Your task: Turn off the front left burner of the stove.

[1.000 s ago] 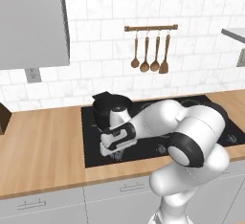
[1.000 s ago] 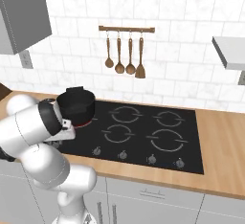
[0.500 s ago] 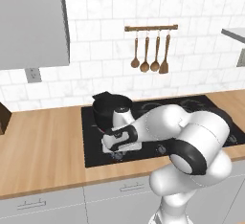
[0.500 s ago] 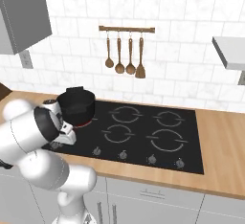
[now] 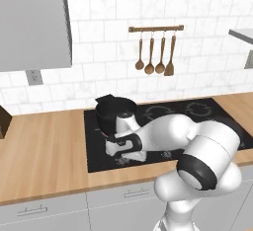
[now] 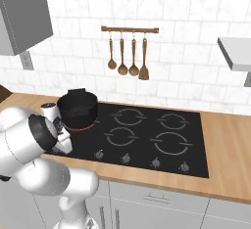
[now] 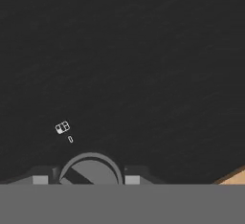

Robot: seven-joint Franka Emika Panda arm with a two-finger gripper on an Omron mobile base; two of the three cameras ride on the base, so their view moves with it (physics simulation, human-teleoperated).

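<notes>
The gripper sits low at the stove's front left corner, its fingers straddling a grey knob, apparently touching it.

No readable words, brands or numbers. On the stove glass, at eleven o'clock from a grey knob, only a tiny white four-square burner marker with a small dot beneath; too small to make out more.

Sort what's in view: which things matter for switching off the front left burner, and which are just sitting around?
Job:
the stove
the front left burner, glowing red beneath the pot
the knob between the tool fingers

Just about:
black pot
hanging wooden utensils
wooden countertop
</notes>
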